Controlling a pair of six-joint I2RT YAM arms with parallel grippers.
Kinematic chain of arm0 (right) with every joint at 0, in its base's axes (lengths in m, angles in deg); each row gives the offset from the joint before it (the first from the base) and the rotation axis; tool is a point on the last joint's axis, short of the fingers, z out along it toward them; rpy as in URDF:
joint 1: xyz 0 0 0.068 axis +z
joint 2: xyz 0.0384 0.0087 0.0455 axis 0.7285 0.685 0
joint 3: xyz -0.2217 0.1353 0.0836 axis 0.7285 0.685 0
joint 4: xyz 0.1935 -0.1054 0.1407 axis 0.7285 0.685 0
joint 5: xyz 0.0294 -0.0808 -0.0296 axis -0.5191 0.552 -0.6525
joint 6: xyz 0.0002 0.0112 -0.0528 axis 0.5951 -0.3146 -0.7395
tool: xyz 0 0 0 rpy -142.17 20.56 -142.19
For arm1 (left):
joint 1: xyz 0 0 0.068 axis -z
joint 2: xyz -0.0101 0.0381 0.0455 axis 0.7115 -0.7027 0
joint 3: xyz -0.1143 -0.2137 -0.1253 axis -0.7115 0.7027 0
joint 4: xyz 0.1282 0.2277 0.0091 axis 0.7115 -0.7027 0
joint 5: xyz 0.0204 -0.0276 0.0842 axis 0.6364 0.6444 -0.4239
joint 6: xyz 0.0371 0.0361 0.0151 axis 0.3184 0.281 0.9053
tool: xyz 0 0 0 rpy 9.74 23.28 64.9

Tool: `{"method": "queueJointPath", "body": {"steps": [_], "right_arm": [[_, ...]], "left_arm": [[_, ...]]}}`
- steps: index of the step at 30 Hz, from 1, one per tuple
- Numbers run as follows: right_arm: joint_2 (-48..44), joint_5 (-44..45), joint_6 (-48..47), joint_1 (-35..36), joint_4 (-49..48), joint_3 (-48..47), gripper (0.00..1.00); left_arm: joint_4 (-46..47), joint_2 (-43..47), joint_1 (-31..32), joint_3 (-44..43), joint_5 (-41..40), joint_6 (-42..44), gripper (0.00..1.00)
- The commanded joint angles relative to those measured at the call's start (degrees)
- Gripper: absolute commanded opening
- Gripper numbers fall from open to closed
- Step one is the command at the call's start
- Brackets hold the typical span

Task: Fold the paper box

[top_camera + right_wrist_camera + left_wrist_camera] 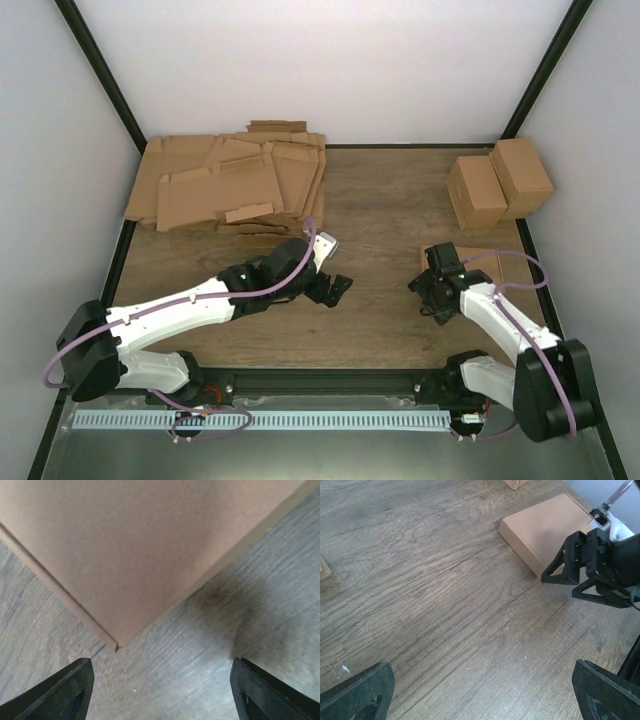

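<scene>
A stack of flat sheets lies at the table's far left, and two cartons stand at the far right. The box lies flat on the right side, in front of the cartons and partly under the right arm. Nothing stands between the hands. The right hand is spread and empty, just off the box's near corner. The left hand gapes wide over bare wood, holding nothing.
</scene>
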Motion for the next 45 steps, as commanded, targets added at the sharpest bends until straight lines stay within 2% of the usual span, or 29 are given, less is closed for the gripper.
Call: {"method": "queueJointPath", "body": {"steps": [1, 12, 19, 23, 33, 37, 45], "right_arm": [[5.11, 4.2, 3.63, 1.6, -5.48, -1.33, 0.77], [14.53, 14.43, 2.4, 1.91, -8.12, -4.47, 0.68], [15.29, 18.09, -1.58, -0.45, -10.09, -5.14, 0.62], [17.92, 18.62, -8.39, -1.91, -12.47, -6.76, 0.62], [23.25, 21.98, -17.04, -7.03, -17.05, -9.46, 0.62], [23.89, 20.47, -23.21, -9.1, -21.62, -10.33, 0.68], [23.9, 17.52, -31.87, -11.01, -29.75, -10.9, 0.73]], "left_arm": [[-0.6, 0.96, -0.4, 0.75, -0.92, 0.45, 1.0], [-0.83, 2.02, -0.76, 1.58, -1.53, 1.22, 1.0], [-1.98, 3.83, -1.15, 2.0, -2.14, 1.69, 1.0], [-2.08, 4.87, -1.36, 2.69, -1.98, 1.45, 1.0], [-2.08, 5.85, -1.46, 3.11, -0.78, 0.64, 1.0], [-2.15, 5.46, -1.43, 2.68, -0.28, 0.56, 1.0], [-2.76, 3.76, -1.47, 0.84, 0.82, 0.64, 1.0]]}}
